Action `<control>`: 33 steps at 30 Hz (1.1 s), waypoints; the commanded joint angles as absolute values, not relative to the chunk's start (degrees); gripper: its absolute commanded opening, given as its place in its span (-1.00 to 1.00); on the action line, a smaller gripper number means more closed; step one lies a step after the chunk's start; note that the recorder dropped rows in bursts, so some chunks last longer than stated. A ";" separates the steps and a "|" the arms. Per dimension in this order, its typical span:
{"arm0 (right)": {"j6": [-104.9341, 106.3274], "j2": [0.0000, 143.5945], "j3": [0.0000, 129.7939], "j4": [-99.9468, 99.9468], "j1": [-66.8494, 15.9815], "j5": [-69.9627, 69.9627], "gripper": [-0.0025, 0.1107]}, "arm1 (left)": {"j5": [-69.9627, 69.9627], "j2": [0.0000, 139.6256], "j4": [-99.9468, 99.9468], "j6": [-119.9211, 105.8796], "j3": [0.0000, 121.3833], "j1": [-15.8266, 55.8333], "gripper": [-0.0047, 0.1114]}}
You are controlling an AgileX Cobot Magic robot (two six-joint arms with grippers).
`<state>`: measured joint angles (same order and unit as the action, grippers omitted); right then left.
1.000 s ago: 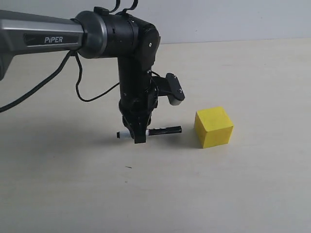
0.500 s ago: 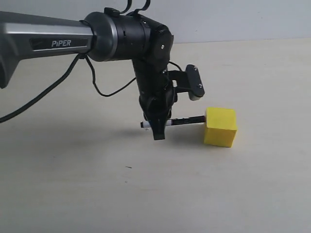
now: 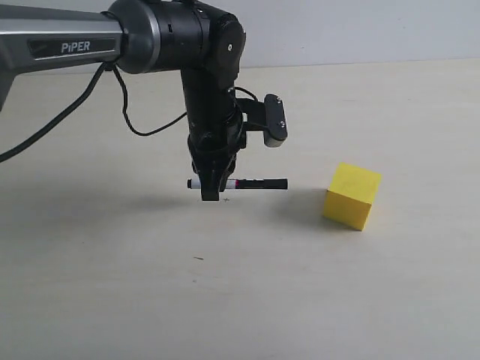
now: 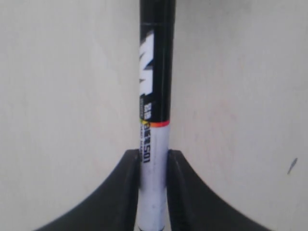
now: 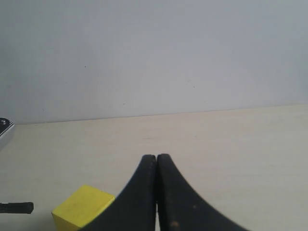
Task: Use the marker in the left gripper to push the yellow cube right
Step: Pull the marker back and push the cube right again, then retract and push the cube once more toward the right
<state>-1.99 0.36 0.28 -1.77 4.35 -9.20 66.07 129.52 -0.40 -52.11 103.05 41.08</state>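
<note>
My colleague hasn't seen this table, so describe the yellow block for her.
On the pale beige tabletop, look right of the black arm's pincer holding a slim black-and-white marker. The plain bright yellow cube sits apart, the only yellow thing.

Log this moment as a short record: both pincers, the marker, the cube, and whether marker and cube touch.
left pincer: shut on the marker's white barrel
marker: held level, black end pointing toward the cube
yellow cube: resting on the table, to the right of the marker's tip
contact: none; bare table shows between the tip and the cube
right pincer: shut, holding nothing
</note>
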 commanded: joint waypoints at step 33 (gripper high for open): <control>-1.71 0.00 0.00 -1.53 4.62 -8.76 -0.96 | 62.93 129.37 1.77 -52.06 103.43 43.09 -0.92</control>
<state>-1.99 0.36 0.28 -1.77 4.35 -9.20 63.68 129.52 1.58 -52.28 103.05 42.91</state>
